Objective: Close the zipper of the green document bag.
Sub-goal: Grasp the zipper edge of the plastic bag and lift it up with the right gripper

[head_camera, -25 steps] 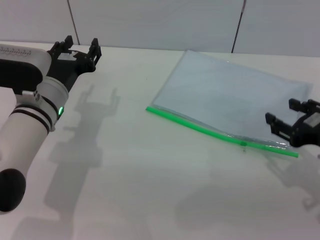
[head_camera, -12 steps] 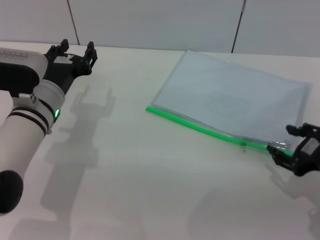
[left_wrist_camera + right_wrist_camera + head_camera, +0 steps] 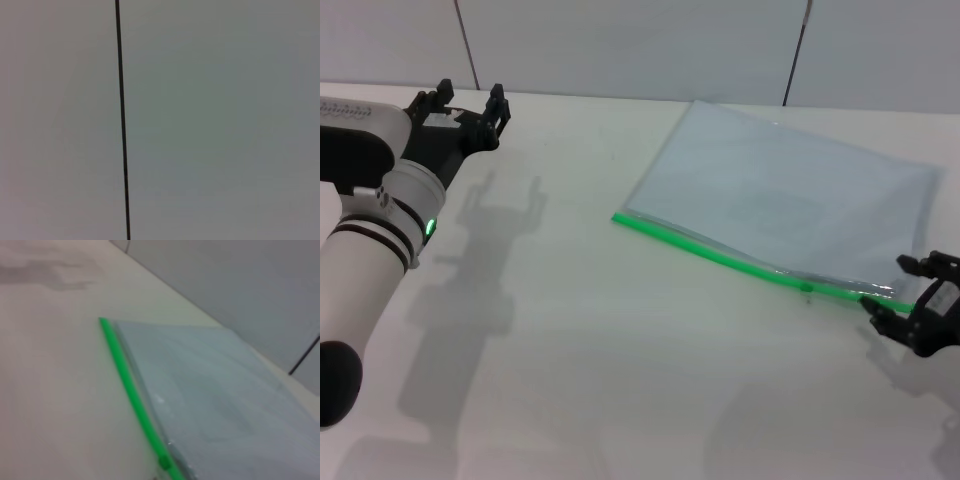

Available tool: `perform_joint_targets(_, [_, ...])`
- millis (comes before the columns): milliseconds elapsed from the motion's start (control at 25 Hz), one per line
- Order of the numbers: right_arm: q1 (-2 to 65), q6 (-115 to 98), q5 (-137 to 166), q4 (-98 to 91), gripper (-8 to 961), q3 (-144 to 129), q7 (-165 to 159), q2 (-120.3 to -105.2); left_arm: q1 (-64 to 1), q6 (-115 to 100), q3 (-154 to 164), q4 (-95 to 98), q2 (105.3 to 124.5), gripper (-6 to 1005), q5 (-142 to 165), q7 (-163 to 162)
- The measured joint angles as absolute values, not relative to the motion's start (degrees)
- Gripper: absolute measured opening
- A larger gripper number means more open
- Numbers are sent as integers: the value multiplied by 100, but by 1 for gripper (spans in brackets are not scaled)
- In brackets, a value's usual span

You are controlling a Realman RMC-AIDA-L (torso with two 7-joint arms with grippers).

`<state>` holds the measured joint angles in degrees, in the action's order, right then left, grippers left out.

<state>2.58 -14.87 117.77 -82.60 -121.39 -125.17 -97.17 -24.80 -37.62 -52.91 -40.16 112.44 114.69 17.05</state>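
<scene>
From the head camera I see the flat, see-through bag [image 3: 785, 195] on the white table [image 3: 600, 340], its green zipper [image 3: 760, 266] along the near edge. My right gripper [image 3: 912, 300] sits spread at the zipper's right end; the left gripper [image 3: 468, 97] hangs spread, far left. The left wrist camera shows me only a grey wall [image 3: 210, 120]. On the right wrist camera, the zipper [image 3: 134, 399] is a strip with a darker green slider on it.

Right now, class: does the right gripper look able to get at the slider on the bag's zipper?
Probably yes. The right gripper, open, sits at the zipper's right end, and the slider lies a short way along the strip with only bare table around it.
</scene>
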Motion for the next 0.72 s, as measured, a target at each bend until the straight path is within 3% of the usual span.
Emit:
perform_joint_targets(440, [-236, -2193, 11906, -7959, 644, -10766, -10414, -11007, -2469, -3762, -5300, -4017, 11241, 649, 11469, 1705])
perform_joint_targets(720, [-276, -3065, 11900, -7837, 605, -9899, -9501, -11542, -2462, -3760, -5300, -4017, 11241, 649, 11464, 1697])
